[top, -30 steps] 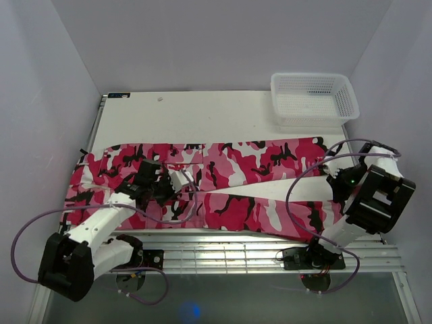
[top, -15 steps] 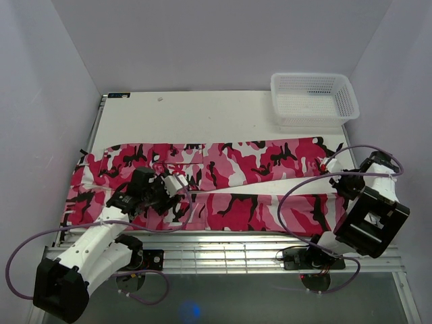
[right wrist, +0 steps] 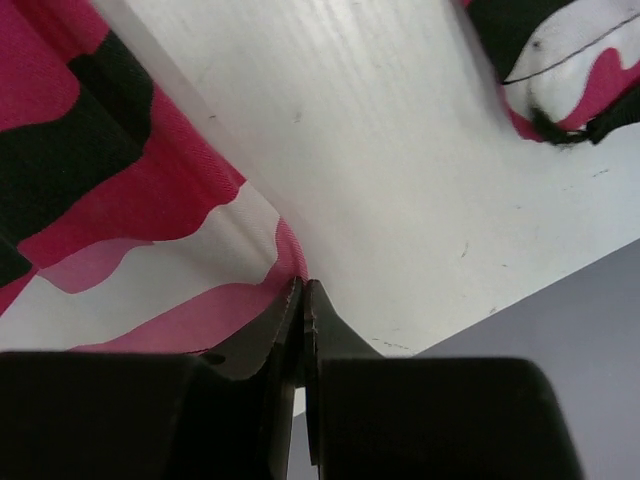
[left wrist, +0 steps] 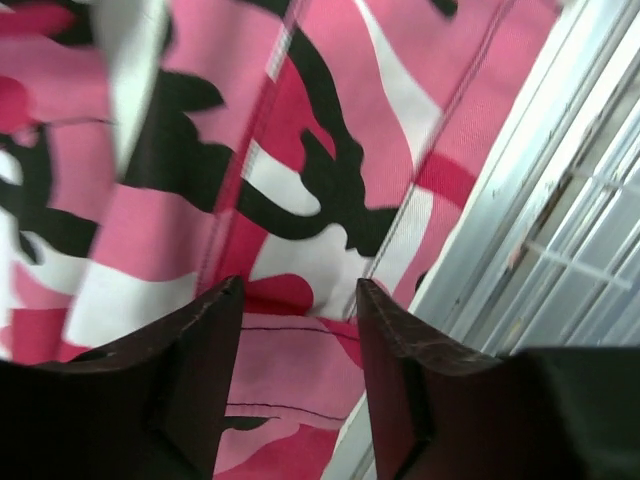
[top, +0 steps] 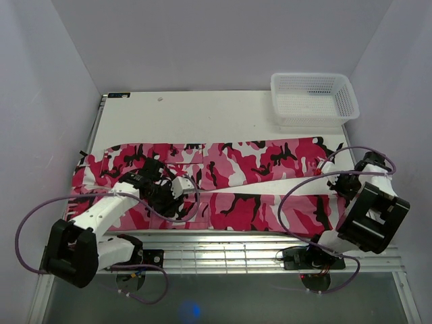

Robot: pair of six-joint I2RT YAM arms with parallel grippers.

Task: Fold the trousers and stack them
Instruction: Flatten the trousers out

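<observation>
The trousers (top: 229, 182) lie spread lengthwise across the tabletop (top: 202, 115), waist toward your left arm and the two legs running right. A thin wedge of bare surface opens between the legs as they near the cuffs. The near leg sits right along the slatted metal rail (top: 256, 246) at the front edge.

Your left end effector (left wrist: 300, 290) hangs just above the cloth near where the legs split. Its fingers are spread and nothing is between them. Your right end effector (right wrist: 303, 290) has its fingers pressed together, tips at the inner edge of the near leg close to the cuff. I cannot tell whether a sliver of hem is caught there (the tips meet right at the edge).

Expect this fabric to be light, limp and thin. It should drape and trail rather than hold a shape, and a single layer will probably slide over the smooth tabletop when dragged. A pinch in the middle of a panel would likely only tent it. Go for the firmer parts: the waistband, the cuff hems, or the stitched seam in the left wrist view. Taking one end with each arm should carry the fold over evenly.

The white mesh basket (top: 314, 100) stands well apart at the far right corner.
</observation>
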